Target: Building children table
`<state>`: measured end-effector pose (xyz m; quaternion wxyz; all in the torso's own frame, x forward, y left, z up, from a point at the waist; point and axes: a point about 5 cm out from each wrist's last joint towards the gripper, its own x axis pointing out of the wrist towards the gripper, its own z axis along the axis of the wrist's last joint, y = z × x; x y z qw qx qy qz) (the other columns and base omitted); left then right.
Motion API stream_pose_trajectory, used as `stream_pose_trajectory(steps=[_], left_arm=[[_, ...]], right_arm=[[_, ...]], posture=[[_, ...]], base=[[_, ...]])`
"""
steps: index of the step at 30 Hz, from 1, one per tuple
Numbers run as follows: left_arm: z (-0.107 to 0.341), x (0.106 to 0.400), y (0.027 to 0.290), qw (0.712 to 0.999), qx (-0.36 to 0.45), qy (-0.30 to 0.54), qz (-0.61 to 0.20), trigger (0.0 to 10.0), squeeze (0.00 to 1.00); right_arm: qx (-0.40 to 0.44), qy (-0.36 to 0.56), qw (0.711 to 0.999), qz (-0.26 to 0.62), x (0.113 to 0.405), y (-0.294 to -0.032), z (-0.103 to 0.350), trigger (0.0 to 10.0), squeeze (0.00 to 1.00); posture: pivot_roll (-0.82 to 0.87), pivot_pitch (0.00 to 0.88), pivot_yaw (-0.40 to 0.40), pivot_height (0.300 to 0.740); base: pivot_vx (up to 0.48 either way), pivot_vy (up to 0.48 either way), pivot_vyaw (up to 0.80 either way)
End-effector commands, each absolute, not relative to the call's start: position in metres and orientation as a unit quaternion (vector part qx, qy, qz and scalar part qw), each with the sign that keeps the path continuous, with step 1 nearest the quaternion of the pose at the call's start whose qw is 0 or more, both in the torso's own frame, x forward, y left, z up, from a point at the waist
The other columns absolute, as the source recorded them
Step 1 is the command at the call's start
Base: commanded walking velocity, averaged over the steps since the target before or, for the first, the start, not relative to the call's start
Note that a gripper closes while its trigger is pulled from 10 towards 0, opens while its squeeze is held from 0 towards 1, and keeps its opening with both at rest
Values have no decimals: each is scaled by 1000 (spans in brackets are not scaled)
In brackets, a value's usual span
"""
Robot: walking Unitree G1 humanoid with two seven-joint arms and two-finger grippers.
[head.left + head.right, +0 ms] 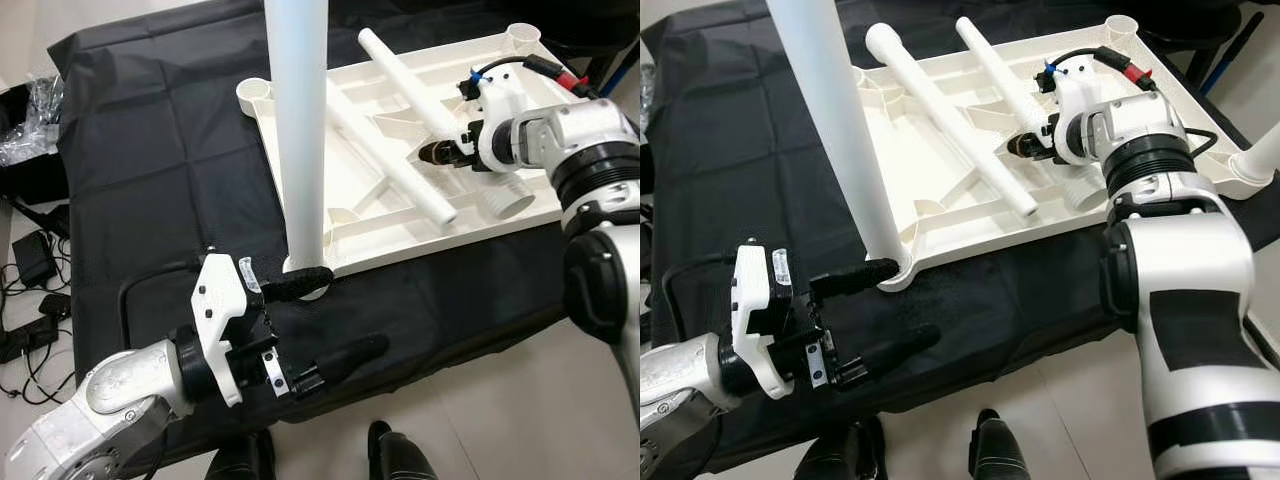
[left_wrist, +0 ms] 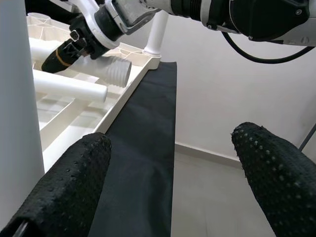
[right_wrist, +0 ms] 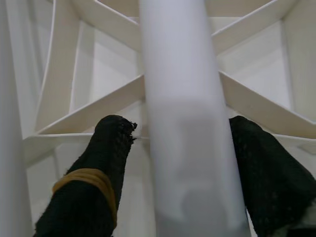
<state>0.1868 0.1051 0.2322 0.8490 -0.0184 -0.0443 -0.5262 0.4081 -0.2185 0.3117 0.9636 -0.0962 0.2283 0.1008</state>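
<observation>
A white tabletop (image 1: 400,215) lies upside down on a black cloth (image 1: 150,150), one leg (image 1: 300,120) standing upright in each near corner socket and two more legs lying loose across its ribs. The left gripper (image 1: 325,320) hangs beside the left upright leg's base, fingers spread wide and holding nothing. The right gripper (image 1: 440,152) reaches over the tabletop, its fingers (image 3: 98,163) either side of a lying leg (image 3: 182,123)
</observation>
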Motion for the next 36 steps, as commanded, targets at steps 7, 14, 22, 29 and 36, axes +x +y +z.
stream_pose_trajectory(steps=[7, 14, 22, 29, 36], left_arm=[[237, 184, 104, 845, -12, -47, -532, 10000, 0], [238, 187, 104, 848, -10, -51, -528, 10000, 0], [239, 195, 106, 851, -7, -61, -521, 10000, 0], [244, 209, 109, 861, -4, -85, -501, 10000, 0], [247, 231, 119, 890, -5, -121, -440, 10000, 0]], right_arm=[[-68, 257, 960, 86, 405, -228, 296, 0, 0], [7, 220, 973, 76, 406, -232, 301, 0, 0], [99, 86, 985, 117, 408, -233, 334, 0, 0], [166, -46, 959, 227, 391, -229, 361, 10000, 0], [112, -128, 940, 297, 349, -219, 346, 10000, 0]], posture=[[-6, 366, 17, 740], [-7, 340, 13, 740], [-10, 289, 15, 740], [-22, 232, 13, 740], [-39, 156, -6, 740]], base=[[0, 0, 0], [0, 0, 0], [0, 0, 0], [0, 0, 0], [0, 0, 0]])
